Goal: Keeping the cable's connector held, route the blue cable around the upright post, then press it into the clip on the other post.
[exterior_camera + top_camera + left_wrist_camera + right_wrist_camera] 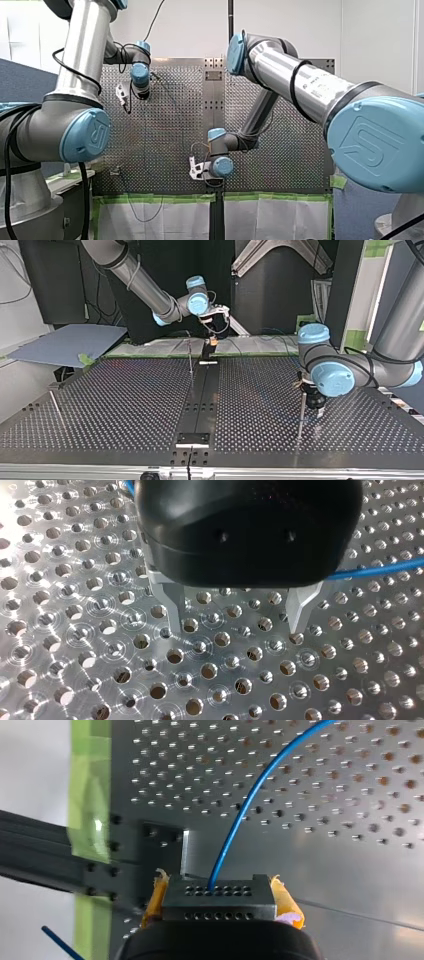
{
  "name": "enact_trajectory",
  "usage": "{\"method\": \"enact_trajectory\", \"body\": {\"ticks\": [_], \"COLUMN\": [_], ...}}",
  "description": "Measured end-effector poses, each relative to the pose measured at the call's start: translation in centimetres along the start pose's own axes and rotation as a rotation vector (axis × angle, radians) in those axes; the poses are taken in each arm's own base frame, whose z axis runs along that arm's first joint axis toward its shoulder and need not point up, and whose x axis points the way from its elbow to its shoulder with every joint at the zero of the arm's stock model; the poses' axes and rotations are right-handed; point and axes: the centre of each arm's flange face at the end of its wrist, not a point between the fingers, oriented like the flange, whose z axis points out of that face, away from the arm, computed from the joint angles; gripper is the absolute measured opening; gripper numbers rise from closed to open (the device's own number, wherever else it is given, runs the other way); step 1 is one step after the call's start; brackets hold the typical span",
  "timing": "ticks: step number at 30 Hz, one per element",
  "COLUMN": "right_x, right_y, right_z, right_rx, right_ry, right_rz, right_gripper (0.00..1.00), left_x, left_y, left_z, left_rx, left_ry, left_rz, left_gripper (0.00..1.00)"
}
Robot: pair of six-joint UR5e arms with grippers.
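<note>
while my right gripper (221,892) clamps the black connector (220,907) between yellow pads (287,902), with the blue cable (250,805) arcing up from it over the table (350,860), my left gripper (237,615) hangs spread and empty beside that cable.

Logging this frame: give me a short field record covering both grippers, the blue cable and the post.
right gripper: shut on the connector, yellow pads either side
blue cable: rises from the connector and arcs over the perforated table
left gripper: open, empty, over the table; the cable runs past beside it
post: upright, close beside the left gripper in the top view
routing: no view shows the cable around a post or in a clip
</note>
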Motion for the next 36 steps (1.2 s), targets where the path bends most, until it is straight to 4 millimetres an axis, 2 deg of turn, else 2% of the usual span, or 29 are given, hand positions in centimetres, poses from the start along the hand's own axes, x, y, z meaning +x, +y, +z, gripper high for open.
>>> {"method": "enact_trajectory", "body": {"ticks": [12,19,22,36], "right_x": [-6.3,-12.3,-13.9,-17.2], "right_y": [0.7,2.4,3.3,6.4], "right_z": [0.7,-0.4,-1.0,-3.6], "right_rx": [-0.043,-0.086,-0.111,-0.181], "right_ry": [-0.024,-0.075,-0.088,-0.093], "right_rz": [0.009,0.047,0.064,0.088], "right_gripper": [0.00,0.00,0.00,0.00], "left_x": [0.0,0.0,-0.1,-0.1], "left_y": [0.0,0.1,0.1,0.2], "left_z": [0.0,0.0,0.0,0.1], "left_rx": [-0.001,-0.003,-0.004,-0.006], "left_ry": [-0.001,-0.002,-0.003,-0.003], "left_rz": [0.003,0.003,0.003,0.005], "left_gripper": [1.00,1.00,1.00,1.00]}}
